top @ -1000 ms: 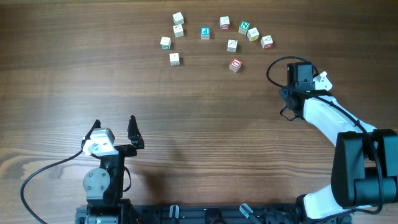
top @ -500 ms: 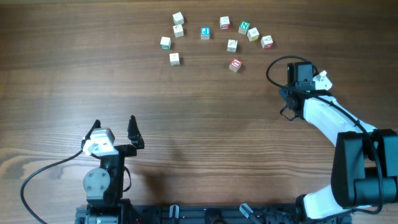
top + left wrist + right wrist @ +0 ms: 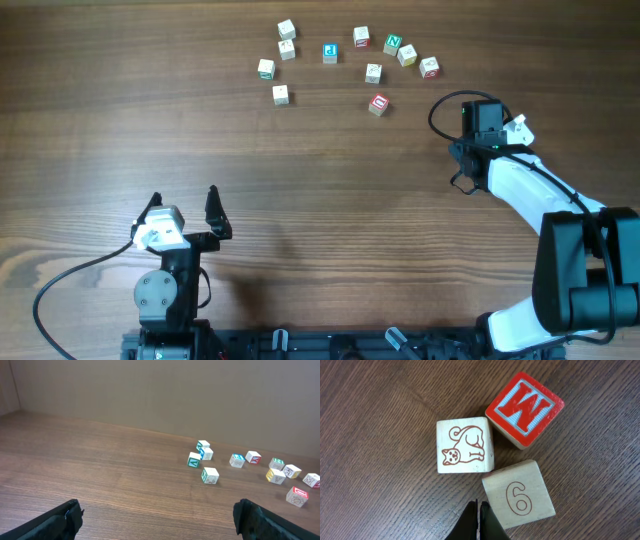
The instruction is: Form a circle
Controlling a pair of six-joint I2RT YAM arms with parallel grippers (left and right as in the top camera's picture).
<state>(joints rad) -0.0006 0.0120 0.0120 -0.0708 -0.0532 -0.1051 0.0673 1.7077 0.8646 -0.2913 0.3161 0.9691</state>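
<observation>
Several small lettered wooden blocks (image 3: 330, 52) lie in a loose arc at the far middle of the table; the left wrist view shows them far ahead (image 3: 210, 475). The right wrist view looks straight down on a cat block (image 3: 464, 452), a red M block (image 3: 525, 407) and a 6 block (image 3: 519, 495), all close together. My right gripper (image 3: 478, 504) is shut and empty, its tips beside the 6 block's left edge. In the overhead view the right arm (image 3: 500, 170) hides these three. My left gripper (image 3: 157, 510) is open, low near the front, far from the blocks.
A red-topped block (image 3: 378, 104) sits in front of the arc. A plain wall (image 3: 160, 395) rises behind the table's far edge. Bare wooden tabletop (image 3: 300, 180) lies between the two arms.
</observation>
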